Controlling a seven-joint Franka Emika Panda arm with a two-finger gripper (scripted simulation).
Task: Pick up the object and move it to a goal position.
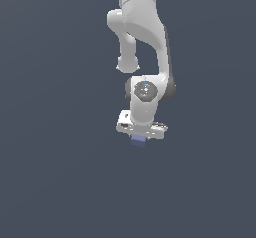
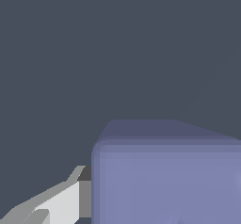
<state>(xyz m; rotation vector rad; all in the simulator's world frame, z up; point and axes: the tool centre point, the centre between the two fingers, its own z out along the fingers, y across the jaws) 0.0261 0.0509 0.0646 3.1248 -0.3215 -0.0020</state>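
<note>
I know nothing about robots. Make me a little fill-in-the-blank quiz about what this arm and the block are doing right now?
1. The cube is coloured periwinkle ____.
2. In the exterior view, the cube sits directly ____ the white gripper.
3. In the wrist view, a gripper finger lies right ____ the cube's side.
4. The number of robot arms in the scene is ____.

Missing words: blue; below; against; one
</note>
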